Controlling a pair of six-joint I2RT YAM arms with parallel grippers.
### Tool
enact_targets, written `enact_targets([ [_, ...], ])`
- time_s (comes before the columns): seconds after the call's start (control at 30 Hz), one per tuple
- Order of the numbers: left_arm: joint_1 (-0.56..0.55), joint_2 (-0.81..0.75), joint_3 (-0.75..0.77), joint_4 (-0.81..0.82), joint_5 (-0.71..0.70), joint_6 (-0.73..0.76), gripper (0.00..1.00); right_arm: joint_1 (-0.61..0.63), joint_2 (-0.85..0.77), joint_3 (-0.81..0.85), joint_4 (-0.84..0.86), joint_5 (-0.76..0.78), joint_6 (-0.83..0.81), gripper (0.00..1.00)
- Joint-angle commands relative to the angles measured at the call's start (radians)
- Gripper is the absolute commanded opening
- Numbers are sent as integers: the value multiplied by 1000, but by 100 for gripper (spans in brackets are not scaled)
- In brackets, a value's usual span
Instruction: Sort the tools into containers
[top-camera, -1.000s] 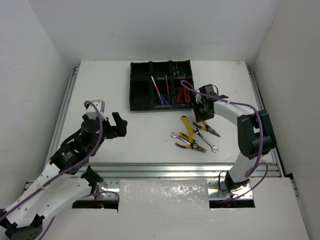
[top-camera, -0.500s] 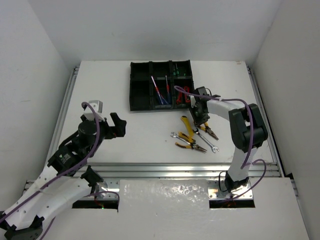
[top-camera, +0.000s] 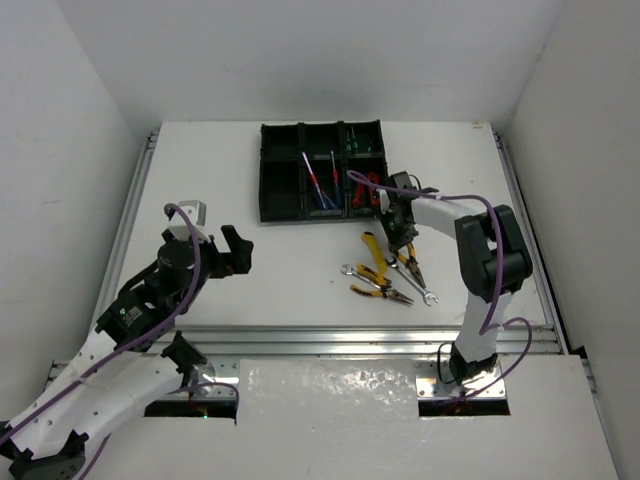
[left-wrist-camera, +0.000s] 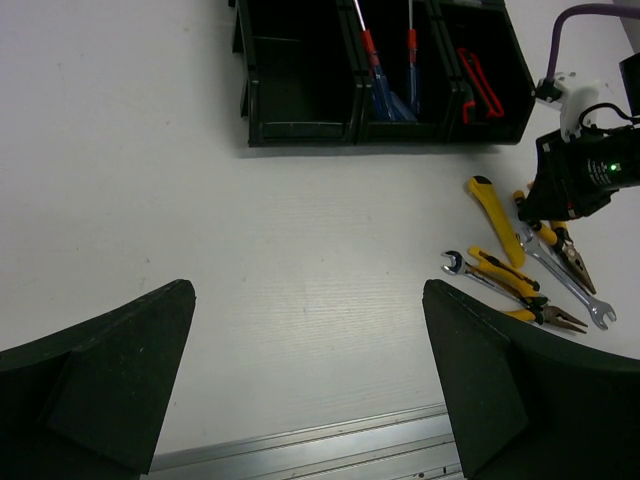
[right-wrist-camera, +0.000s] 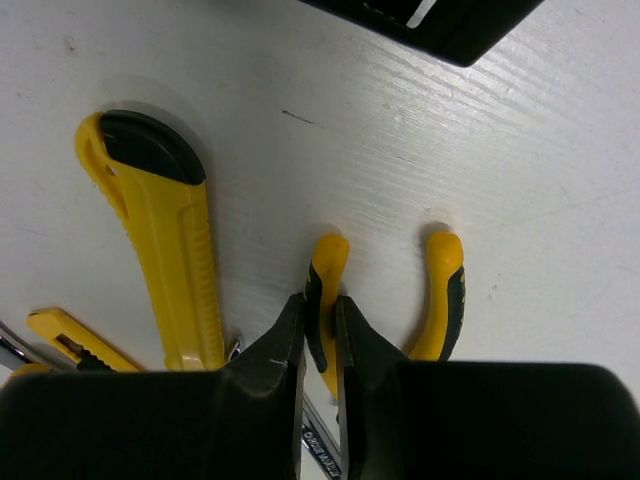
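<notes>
My right gripper is shut on the left handle of a pair of yellow-handled pliers that lies on the table; from above, this gripper is just in front of the tray. A yellow utility knife lies just to its left. More pliers and silver wrenches lie nearer the front. The black six-compartment tray holds blue and red screwdrivers and red cutters. My left gripper hovers open and empty over bare table at the left.
A metal rail runs along the table's near edge. White walls close in on both sides and at the back. The tray's left compartments hold nothing.
My right gripper's jaws have closed on the pliers handle after shifting slightly left, and the pliers' nose has swung a little toward the front. The left arm has barely moved.
</notes>
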Motion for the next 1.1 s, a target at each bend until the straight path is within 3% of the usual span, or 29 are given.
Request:
enact_targets([
  [0.0, 10, 1, 0, 41, 0, 8, 96, 5, 15, 3, 36, 9, 7, 14],
  [0.07, 10, 3, 0, 41, 0, 8, 96, 11, 43, 12, 25, 23, 7, 26],
  [0.17, 10, 3, 1, 41, 0, 6, 96, 21, 75, 24, 14, 46, 16, 28],
  [0.3, 10, 1, 0, 41, -1, 6, 96, 24, 78, 29, 14, 43, 21, 16],
  [0.37, 10, 4, 1, 39, -1, 6, 96, 24, 66, 30, 13, 43, 22, 4],
  [0.4, 10, 4, 1, 39, -1, 6, 96, 22, 61, 32, 11, 44, 24, 3],
  [0.6, 10, 16, 7, 33, -7, 3, 96, 24, -118, -3, 46, 152, 44, 0],
  [0.87, 11, 9, 10, 30, -20, -3, 96, 27, -411, -121, 161, 143, 52, 0],
  [0.97, 13, 9, 15, 27, -24, -8, 96, 40, -494, -143, 206, 118, 71, 0],
  [1.07, 13, 9, 14, 41, 2, -8, 96, 45, -566, -166, 310, -26, 125, 0],
])
